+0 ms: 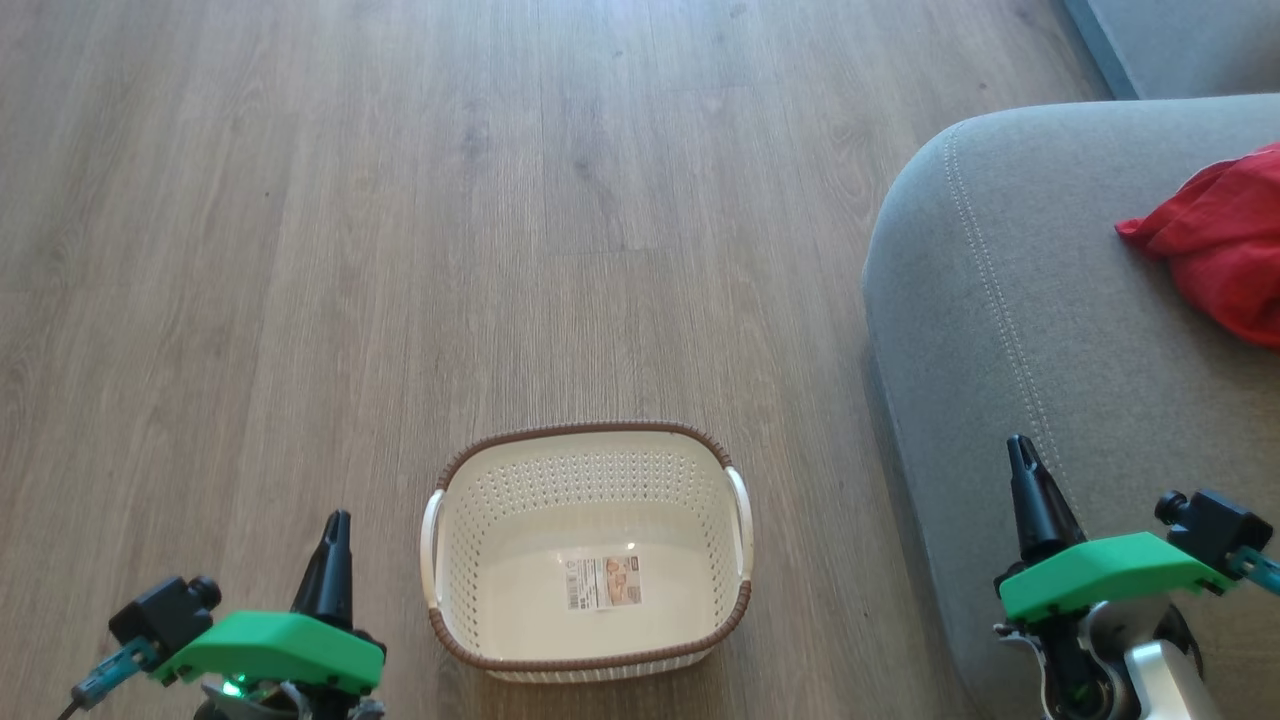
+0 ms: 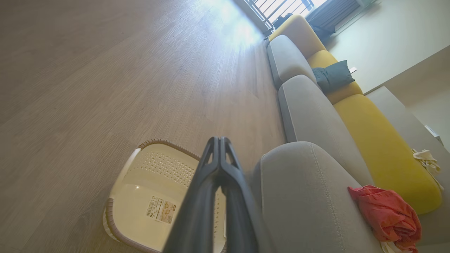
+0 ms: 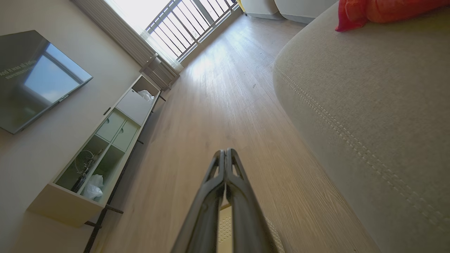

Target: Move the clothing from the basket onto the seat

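Left end effector [image 1: 335, 535] sits at the lower left of the head view, right end effector [image 1: 1022, 465] at the lower right over the front edge of the seat [image 1: 1000, 300]. Neither one is carrying anything. The basket [image 1: 590, 435] is on the floor [image 1: 300, 250] between them, and nothing's in it but its label sticker [image 1: 605, 583]. The clothing [image 1: 1225, 240] is a red heap on the seat, well away from both arms, so I'd call this job not done yet.

Left wrist view: the two dark fingers are pressed together, nothing between them. The basket is below them and the seat is to the right, with the red bundle crumpled near its back by a yellow cushion [image 2: 383, 147].

Right wrist view: same deal, fingers squeezed together and empty, pointing along the floor beside the seat. The red fabric peeks in at the top right.

Handling-wise, it looks light, soft and floppy. It'll sag and trail if lifted. If it needs a nudge, I'd pinch a raised fold near the middle of the bunch, not a loose edge.
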### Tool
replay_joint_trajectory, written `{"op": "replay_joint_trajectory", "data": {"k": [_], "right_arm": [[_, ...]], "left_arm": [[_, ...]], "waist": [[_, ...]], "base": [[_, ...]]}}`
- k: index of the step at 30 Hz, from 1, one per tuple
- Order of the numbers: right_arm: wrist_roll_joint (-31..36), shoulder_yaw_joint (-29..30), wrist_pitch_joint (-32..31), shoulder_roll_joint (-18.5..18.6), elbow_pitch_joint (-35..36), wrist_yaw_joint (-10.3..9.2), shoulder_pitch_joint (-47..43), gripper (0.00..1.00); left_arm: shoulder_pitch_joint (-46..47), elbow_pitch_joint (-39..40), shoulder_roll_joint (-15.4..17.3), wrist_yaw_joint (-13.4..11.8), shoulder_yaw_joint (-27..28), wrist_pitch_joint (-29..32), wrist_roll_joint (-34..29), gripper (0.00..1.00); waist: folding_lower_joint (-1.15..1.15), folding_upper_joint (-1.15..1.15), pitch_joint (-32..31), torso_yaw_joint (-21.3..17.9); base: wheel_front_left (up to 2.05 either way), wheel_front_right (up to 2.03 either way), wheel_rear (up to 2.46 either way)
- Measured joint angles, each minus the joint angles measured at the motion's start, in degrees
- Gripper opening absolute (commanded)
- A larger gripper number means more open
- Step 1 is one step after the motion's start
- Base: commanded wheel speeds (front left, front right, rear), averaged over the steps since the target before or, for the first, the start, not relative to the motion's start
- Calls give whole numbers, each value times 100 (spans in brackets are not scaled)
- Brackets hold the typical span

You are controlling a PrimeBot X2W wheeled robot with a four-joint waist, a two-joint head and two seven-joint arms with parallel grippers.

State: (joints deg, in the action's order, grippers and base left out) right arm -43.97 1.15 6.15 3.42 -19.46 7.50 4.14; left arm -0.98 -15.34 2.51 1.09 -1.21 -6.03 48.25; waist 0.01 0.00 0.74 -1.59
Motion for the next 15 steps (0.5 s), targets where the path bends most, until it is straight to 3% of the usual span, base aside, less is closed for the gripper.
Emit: {"op": "replay_joint_trajectory", "data": {"k": [15], "right_arm": [[-893,100,-248,-13,64,0,0,0]], "left_arm": [[112,-4,-2,123,131,236,818,0]], "waist": [[0,0,-11,30]], "base": [[0,0,0]]}}
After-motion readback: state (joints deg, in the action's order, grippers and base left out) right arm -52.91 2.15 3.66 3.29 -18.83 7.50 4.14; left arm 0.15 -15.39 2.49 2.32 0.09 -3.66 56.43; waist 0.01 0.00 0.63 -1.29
